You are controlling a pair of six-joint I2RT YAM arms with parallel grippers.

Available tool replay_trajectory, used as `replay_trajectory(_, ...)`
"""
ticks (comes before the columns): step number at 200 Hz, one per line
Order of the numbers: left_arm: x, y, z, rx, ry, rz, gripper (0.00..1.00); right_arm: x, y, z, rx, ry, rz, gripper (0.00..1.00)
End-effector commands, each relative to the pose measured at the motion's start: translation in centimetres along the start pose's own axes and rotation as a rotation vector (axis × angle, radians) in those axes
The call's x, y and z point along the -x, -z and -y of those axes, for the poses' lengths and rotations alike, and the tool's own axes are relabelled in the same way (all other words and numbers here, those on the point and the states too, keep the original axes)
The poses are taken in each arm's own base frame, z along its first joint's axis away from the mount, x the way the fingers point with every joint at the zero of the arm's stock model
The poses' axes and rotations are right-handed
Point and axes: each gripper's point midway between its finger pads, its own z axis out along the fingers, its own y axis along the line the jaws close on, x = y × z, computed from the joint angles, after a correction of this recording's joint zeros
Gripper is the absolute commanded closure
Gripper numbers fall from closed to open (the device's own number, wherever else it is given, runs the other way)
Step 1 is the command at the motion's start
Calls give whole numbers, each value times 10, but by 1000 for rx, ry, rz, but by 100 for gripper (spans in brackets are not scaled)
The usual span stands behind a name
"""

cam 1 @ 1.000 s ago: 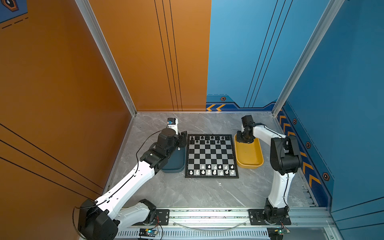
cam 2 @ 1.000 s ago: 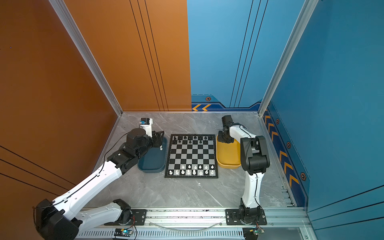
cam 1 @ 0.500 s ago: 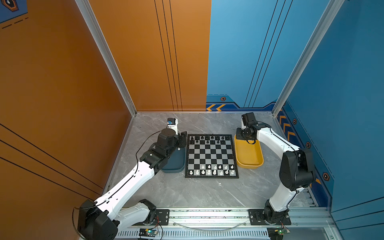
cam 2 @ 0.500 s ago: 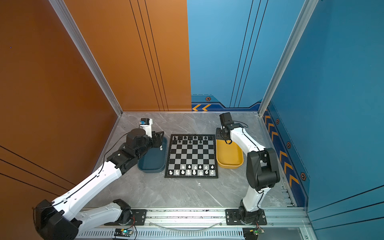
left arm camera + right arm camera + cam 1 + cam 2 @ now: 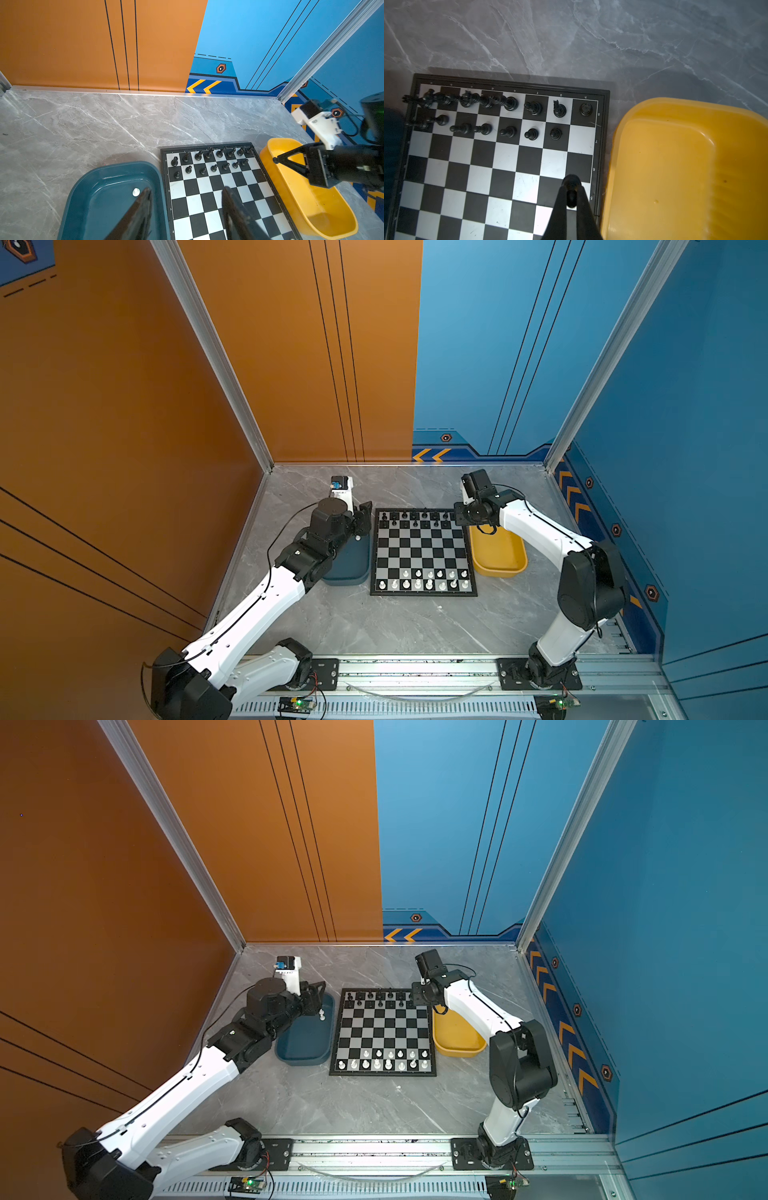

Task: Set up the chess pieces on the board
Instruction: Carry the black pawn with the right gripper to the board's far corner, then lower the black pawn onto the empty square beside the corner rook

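Right gripper [image 5: 571,190]: jaws clamped on a black pawn [image 5: 571,181], above the board [image 5: 603,145] near the yellow tray [image 5: 675,108]. The vacant pawn-rank square [image 5: 581,141] you need lies just ahead of the jaws, in front of the corner rook [image 5: 586,109]. Left gripper [image 5: 187,188]: jaws apart, over the teal tray [image 5: 124,164], farther off.

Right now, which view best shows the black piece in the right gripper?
Right wrist: the black piece, likely a pawn, clamped in the right gripper over the board. Left wrist shows only a dark knob; both top views can't resolve it.
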Motion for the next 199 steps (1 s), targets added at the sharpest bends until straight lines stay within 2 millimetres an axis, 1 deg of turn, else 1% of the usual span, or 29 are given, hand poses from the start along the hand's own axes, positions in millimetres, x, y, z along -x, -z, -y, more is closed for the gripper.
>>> replay_trajectory(1,-3,3,-2,-5,4,-3,44,-7,-14,1,-22,11,-58,100)
replay_trajectory(42,-5,-1,-1,-6,4,-11,44,-8,-33,4,-53,19,-85,100)
replay_trajectory(93,-6,-3,-1,-6,3,-17,44,-6,-50,6,-69,17,-103,100)
replay_trajectory(134,-7,-4,-1,-5,2,-20,44,-2,-56,10,-74,4,-104,100)
replay_trajectory(199,-7,-5,-1,-4,3,-21,44,-1,-64,16,-87,-5,-113,99)
